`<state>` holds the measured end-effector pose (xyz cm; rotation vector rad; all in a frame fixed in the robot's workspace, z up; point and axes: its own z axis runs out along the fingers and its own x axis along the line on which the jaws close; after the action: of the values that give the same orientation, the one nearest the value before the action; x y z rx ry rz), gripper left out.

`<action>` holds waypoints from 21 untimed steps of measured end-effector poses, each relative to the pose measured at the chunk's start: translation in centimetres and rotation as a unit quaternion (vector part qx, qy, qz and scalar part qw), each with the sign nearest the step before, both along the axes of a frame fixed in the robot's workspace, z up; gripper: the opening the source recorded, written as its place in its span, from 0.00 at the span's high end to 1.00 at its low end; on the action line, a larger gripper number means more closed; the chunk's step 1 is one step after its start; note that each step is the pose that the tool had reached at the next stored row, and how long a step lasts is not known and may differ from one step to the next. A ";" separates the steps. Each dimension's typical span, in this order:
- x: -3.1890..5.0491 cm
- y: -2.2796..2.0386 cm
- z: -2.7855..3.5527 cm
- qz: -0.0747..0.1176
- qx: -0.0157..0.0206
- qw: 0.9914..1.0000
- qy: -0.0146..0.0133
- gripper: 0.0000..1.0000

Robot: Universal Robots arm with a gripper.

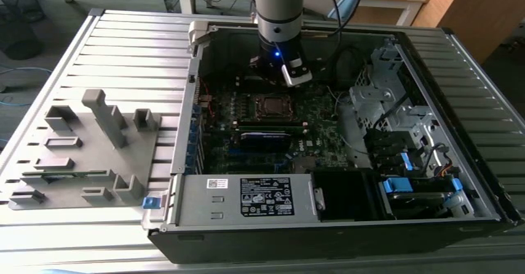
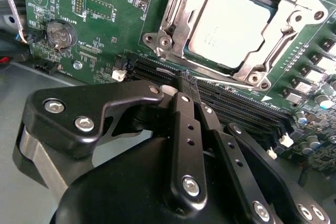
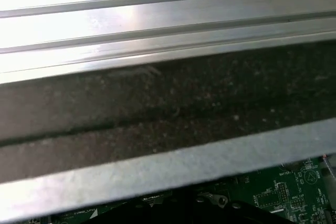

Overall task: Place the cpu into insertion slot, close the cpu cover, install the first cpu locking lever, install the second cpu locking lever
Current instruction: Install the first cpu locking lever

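Silver-grey metal of the cpu (image 2: 236, 24) shows seated in the insertion slot (image 2: 178, 3), and the cpu cover (image 2: 286, 32) already lies flat over it, its window framing the chip. In the second wrist view the tool (image 2: 184, 90) hangs just short of the socket with its two black fingers (image 2: 188, 129) pressed together and nothing between them, so it is clenched and empty. The socket lies straight ahead of the fingertips, across the long black memory slots (image 2: 226, 103) that run between tool and socket. A thin lever (image 2: 278, 38) lies along the cover's side. In the exterior view the tool (image 1: 287, 76) hovers just beyond the socket's far edge inside the open computer case (image 1: 328, 225), over the green circuit board (image 1: 320, 133), with a grey parts tray (image 1: 82, 157) on the tabletop (image 1: 123, 40) well to that view's left.
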<state>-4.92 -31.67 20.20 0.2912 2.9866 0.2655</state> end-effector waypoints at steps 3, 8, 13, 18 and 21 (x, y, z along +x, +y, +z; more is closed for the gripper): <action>-0.01 -0.01 -0.03 -0.021 0.000 1.000 0.000 0.90; -0.13 0.00 -0.03 -0.027 0.000 1.000 0.000 0.90; -0.22 -0.01 -0.04 -0.037 0.000 0.999 0.000 0.90; -0.21 0.04 -0.03 -0.049 0.000 0.999 0.000 0.90; -0.21 0.05 -0.04 -0.051 0.001 0.999 0.000 0.90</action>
<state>-5.13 -31.62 20.16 0.4411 2.9602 0.2577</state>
